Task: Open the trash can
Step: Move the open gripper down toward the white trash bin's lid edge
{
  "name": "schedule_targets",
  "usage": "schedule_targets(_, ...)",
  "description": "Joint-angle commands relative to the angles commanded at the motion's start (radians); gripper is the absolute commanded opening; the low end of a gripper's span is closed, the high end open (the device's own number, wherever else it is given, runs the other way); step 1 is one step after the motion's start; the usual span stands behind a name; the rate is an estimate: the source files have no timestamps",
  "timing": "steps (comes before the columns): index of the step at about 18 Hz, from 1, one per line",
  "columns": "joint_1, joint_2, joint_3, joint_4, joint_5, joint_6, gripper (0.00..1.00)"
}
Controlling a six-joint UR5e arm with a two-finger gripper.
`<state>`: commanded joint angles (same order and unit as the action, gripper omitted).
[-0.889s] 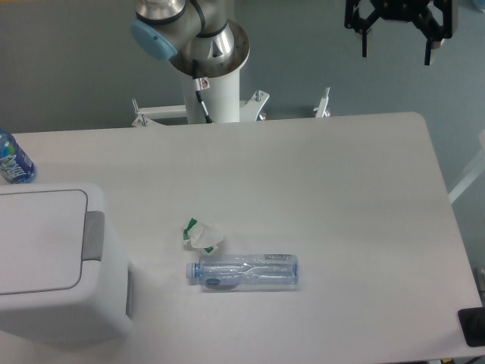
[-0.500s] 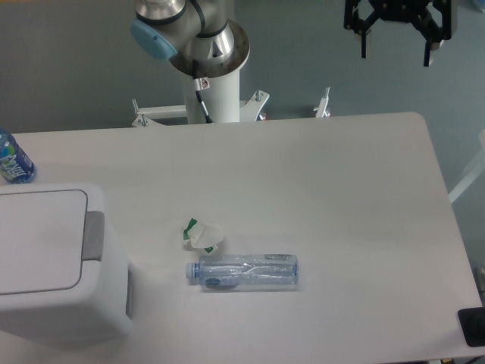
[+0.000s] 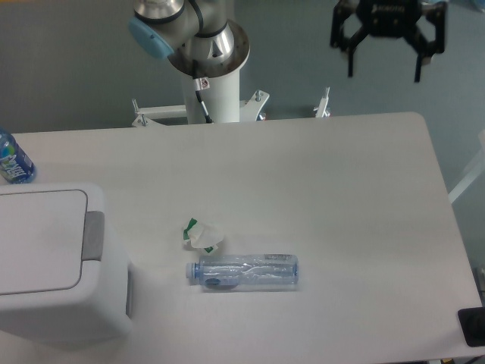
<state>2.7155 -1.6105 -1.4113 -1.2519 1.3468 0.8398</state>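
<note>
The trash can (image 3: pixel 57 262) is a large white boxy bin at the table's front left. Its flat lid is down and its grey push tab (image 3: pixel 93 235) faces right. My gripper (image 3: pixel 384 73) hangs open and empty high above the table's far right edge, far from the bin, with its two black fingers pointing down and spread apart.
A clear plastic bottle (image 3: pixel 244 271) lies on its side in the middle of the table, with a crumpled white and green wrapper (image 3: pixel 202 234) just behind it. A blue bottle (image 3: pixel 13 159) stands at the far left edge. The arm's base (image 3: pixel 208 68) is at the back.
My gripper has shifted a little to the left and slightly down. The bin, bottles and wrapper have not moved.
</note>
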Motion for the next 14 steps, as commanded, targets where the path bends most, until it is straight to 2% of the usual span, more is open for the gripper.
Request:
schedule_targets(3, -0.084, -0.029, -0.002, 0.034, 0.002, -0.181, 1.0)
schedule_targets(9, -0.219, -0.064, -0.012, 0.042, 0.0, -0.353, 1.0)
schedule_targets(14, -0.336, -0.106, -0.014, 0.111, -0.002, -0.553, 1.0)
